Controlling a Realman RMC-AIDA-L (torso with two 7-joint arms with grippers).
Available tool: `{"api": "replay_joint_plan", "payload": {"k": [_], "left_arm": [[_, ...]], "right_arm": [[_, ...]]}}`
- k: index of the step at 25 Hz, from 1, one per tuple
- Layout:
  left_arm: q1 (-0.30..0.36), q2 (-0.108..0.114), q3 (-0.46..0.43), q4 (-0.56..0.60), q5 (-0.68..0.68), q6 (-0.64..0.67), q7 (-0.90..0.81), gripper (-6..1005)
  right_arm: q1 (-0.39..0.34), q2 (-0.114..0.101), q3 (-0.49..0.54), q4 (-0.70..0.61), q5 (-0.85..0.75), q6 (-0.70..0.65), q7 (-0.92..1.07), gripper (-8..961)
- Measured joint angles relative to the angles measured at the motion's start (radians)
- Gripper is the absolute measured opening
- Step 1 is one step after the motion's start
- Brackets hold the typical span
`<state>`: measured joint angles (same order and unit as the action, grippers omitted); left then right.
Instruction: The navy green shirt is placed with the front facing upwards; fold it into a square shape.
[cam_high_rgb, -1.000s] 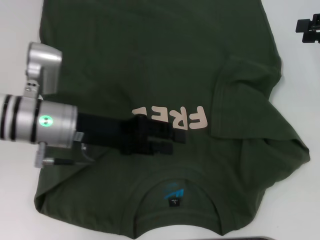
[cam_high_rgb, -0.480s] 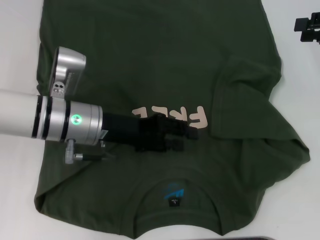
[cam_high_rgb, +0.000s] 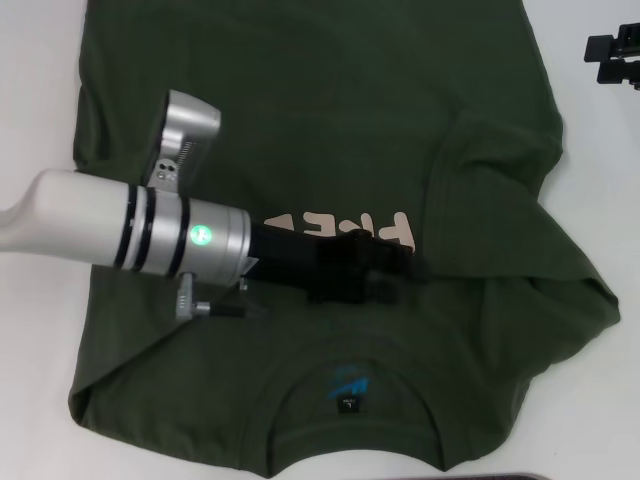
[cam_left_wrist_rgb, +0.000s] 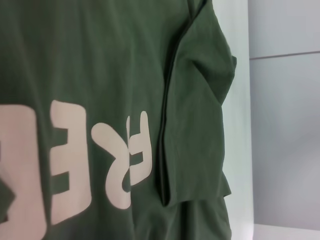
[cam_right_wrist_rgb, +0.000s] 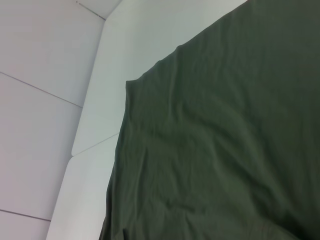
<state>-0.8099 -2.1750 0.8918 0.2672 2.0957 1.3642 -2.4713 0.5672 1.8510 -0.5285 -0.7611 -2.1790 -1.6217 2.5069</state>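
Note:
The navy green shirt (cam_high_rgb: 330, 110) lies front up on the white table (cam_high_rgb: 40, 380), with its collar (cam_high_rgb: 350, 385) at the near edge. The pale lettering (cam_high_rgb: 395, 228) is partly covered by my left arm. The sleeve on the right (cam_high_rgb: 490, 190) is folded inward over the body. My left gripper (cam_high_rgb: 395, 268) hovers low over the chest, just left of that folded sleeve's edge. The left wrist view shows the lettering (cam_left_wrist_rgb: 127, 160) and the folded sleeve (cam_left_wrist_rgb: 197, 115). My right gripper (cam_high_rgb: 615, 55) stays off the shirt at the far right. The right wrist view shows the shirt (cam_right_wrist_rgb: 225, 140) near a corner.
White table surface borders the shirt on the left and right. A thin dark object (cam_high_rgb: 500, 477) shows at the near edge of the head view. Pale wall and floor panels (cam_right_wrist_rgb: 40, 60) lie beyond the table.
My left arm has reached further right across the shirt, toward the folded sleeve, covering more of the lettering. The right gripper has barely shifted.

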Motion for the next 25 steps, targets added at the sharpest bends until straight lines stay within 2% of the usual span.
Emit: {"api": "replay_joint_plan", "payload": {"k": [7,12,14,18,20,23,25], "left_arm": [[-0.059,0.000,0.001,-0.064,-0.009,-0.044,0.024,560],[-0.045,0.001,-0.010,-0.047,-0.013,-0.018,0.042,558],[0.001,0.004,-0.019,0.017,-0.032,0.034,0.056,556],[0.164,0.012,-0.027,0.273,-0.108,0.245,0.113,551],[0.218,0.020,-0.028,0.363,-0.137,0.337,0.136,549],[0.276,0.046,-0.031,0.455,-0.176,0.457,0.175,549],[0.296,0.065,-0.042,0.471,-0.185,0.510,0.189,550]], "right_arm": [[0.002,0.007,0.001,0.003,-0.001,0.000,0.000,499],[0.002,0.008,0.000,0.003,-0.001,-0.004,-0.003,499],[0.000,0.008,-0.001,0.002,-0.001,-0.010,-0.011,498],[-0.002,0.008,-0.012,-0.003,-0.001,-0.045,-0.054,498],[0.001,0.009,-0.022,-0.003,-0.001,-0.059,-0.084,497],[0.008,0.013,-0.053,-0.003,-0.001,-0.071,-0.118,497],[0.012,0.015,-0.098,-0.004,-0.003,-0.075,-0.125,497]]}}
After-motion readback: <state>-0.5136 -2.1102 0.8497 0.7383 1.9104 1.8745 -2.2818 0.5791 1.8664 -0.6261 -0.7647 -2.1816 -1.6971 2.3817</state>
